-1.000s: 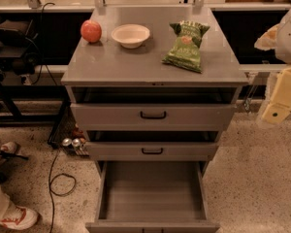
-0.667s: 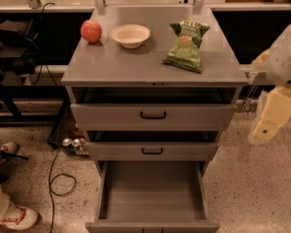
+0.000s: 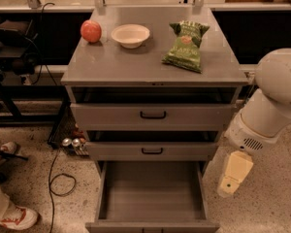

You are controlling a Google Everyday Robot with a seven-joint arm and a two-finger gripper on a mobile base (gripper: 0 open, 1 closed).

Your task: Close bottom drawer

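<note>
Bottom drawer (image 3: 153, 194) open, end effector (image 3: 233, 179) nr it, speckled floor (image 3: 269, 212)

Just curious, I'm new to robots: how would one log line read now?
bottom drawer: pulled out | pincer: low beside cabinet, off drawer | close: not yet done

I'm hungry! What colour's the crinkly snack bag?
Green bag, camera view. Cream gripper hangs beside grey bottom drawer.

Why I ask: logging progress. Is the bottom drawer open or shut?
Open. The bottom drawer is pulled far out, its empty tray showing. The end effector hangs to its right, apart.
</note>
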